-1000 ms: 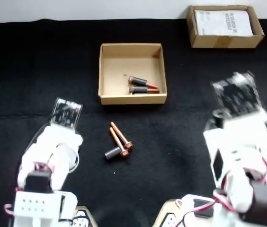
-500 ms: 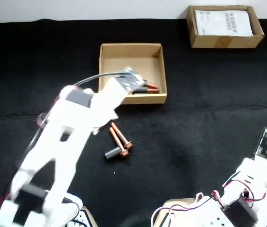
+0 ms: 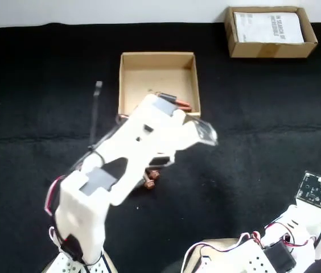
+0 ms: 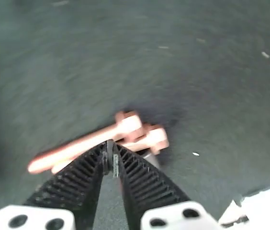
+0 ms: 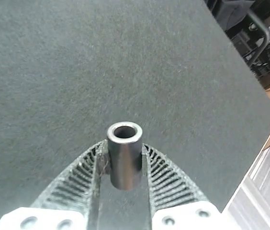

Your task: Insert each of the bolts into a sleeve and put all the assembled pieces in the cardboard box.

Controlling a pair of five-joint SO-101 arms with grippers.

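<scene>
No words can be read: the white sheet (image 3: pixel 268 27) in the brown box (image 3: pixel 268 50), far off from the left gripper (image 4: pixel 111 153), has dark print on it, too small to make out.

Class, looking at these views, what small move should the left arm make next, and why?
Probably open the left gripper and lower it around one bolt: its fingers are shut above both, which lie on the cloth, while the right gripper grips an empty sleeve.
</scene>
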